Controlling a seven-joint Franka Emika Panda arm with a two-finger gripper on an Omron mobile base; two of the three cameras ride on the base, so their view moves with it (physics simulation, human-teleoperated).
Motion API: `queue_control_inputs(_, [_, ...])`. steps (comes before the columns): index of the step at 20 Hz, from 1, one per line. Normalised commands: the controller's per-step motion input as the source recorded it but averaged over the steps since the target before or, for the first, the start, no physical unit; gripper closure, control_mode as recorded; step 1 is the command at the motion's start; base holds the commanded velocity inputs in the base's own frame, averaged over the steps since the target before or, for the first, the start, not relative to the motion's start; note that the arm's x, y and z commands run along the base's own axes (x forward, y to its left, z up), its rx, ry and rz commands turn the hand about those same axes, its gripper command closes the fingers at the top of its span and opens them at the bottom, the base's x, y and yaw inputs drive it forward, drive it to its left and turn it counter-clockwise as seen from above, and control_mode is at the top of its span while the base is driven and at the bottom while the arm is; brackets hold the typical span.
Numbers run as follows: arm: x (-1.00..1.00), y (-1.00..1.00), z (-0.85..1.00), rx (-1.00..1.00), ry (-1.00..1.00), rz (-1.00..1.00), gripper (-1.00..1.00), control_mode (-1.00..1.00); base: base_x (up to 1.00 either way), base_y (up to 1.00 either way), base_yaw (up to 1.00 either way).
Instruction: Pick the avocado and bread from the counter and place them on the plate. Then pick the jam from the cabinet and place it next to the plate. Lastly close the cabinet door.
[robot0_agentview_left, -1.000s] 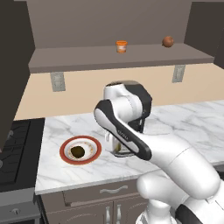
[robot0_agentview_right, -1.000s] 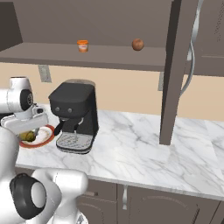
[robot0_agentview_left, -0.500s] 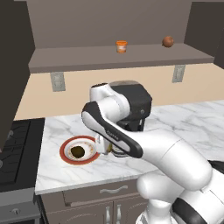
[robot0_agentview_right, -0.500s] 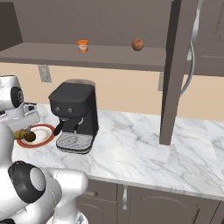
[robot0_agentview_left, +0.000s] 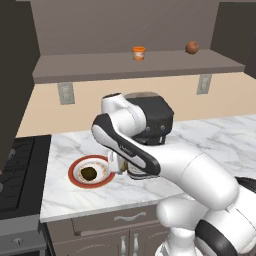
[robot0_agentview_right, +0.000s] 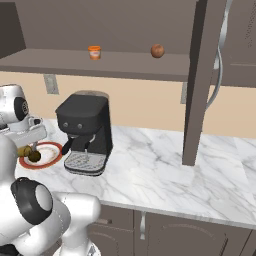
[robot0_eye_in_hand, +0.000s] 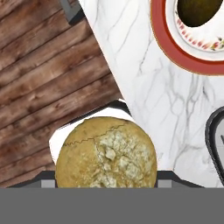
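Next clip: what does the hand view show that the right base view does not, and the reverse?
Hand view alone: the cracks in the tan-yellow bread close up at the gripper, and brown wooden floorboards past the counter's edge.

Right base view alone: the whole black coffee machine, the small orange jam jar and a reddish-brown ball on the dark grey-brown cabinet shelf, with the open cabinet door hanging in front.

Both: the white marble counter, the red-rimmed round plate and the dark avocado lying on it.

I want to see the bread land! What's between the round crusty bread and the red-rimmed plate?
In the hand view, bare white marble counter separates the round tan bread from the red-rimmed plate.
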Motion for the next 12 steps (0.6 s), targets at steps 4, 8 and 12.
queue_control_inputs(4, [0.21,0.03,-0.04,0.00,0.00,0.01,1.00,-1.00,0.00,0.00,0.00])
queue_control_inputs(8, [0.21,0.04,-0.11,0.00,0.00,0.02,1.00,-1.00,0.00,0.00,0.00])
queue_control_inputs(12, [0.21,0.11,-0.13,0.00,0.00,0.04,1.00,-1.00,0.00,0.00,0.00])
